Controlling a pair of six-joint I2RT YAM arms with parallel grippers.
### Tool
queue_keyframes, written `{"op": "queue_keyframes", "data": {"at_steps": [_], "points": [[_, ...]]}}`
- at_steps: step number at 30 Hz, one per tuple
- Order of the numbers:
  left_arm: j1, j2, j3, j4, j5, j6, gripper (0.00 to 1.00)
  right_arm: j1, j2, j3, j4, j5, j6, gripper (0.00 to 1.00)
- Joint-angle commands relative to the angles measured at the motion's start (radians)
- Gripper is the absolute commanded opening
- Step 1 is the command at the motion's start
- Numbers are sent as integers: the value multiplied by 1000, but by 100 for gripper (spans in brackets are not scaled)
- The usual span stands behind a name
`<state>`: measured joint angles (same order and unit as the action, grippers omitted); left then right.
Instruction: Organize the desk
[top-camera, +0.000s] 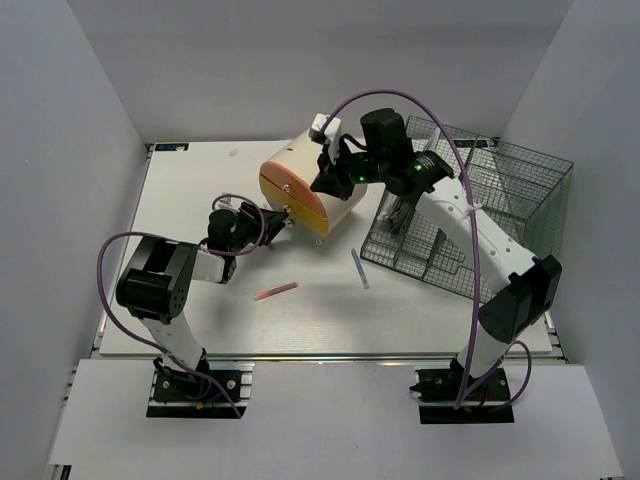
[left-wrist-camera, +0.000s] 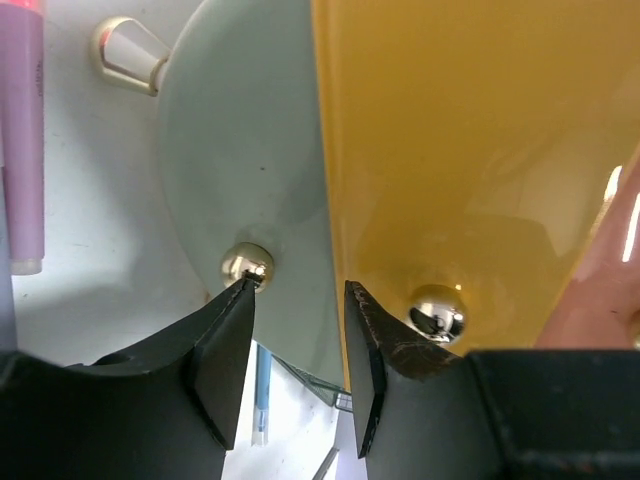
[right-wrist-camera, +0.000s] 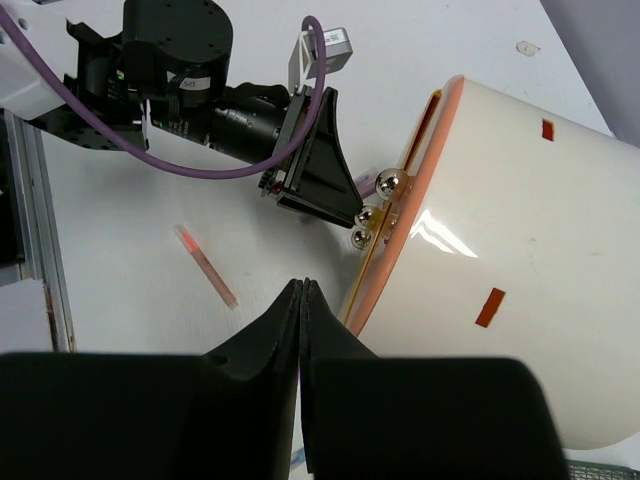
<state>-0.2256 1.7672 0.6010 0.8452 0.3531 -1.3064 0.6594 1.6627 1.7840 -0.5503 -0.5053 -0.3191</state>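
Note:
The white desk (top-camera: 200, 310) holds a cream rounded drawer unit with an orange drawer front, standing on its feet. My left gripper (top-camera: 283, 218) is open at the unit's yellow drawer front. One finger (left-wrist-camera: 225, 370) touches a brass knob (left-wrist-camera: 247, 265), and the other finger sits against the drawer front's edge. My right gripper (top-camera: 322, 183) is shut and empty, just above the drawer unit (right-wrist-camera: 400, 250). A pink pen (top-camera: 276, 292) and a blue pen (top-camera: 360, 268) lie loose on the desk.
A dark green wire-mesh basket (top-camera: 470, 210) stands tilted at the right, close beside the drawer unit. A silver rail (top-camera: 330, 362) runs along the near edge. The pink pen also shows in the right wrist view (right-wrist-camera: 205, 265), left of my shut fingers.

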Motion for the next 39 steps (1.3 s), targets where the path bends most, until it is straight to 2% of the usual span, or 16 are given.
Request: {"op": "queue_keyframes", "data": {"at_steps": [1,20,24,27,31,39], "points": [[-4,0,25,3,15,6,51,-15,-43,18,33,-32,20,4],[-32,97,126,-101,50,39,47,-44,-29,18,33,-61,29,5],[-32,103,120,-97,53,39,37,-46,-27,17,35,-64,29,5],[-32,103,115,-94,53,39,34,-50,-24,15,35,-67,31,5],[-32,87,103,-97,38,39,23,-50,-21,18,35,-71,32,5],[-12,-12,27,-150,20,81,20,-53,-23,11,35,-75,31,5]]}}
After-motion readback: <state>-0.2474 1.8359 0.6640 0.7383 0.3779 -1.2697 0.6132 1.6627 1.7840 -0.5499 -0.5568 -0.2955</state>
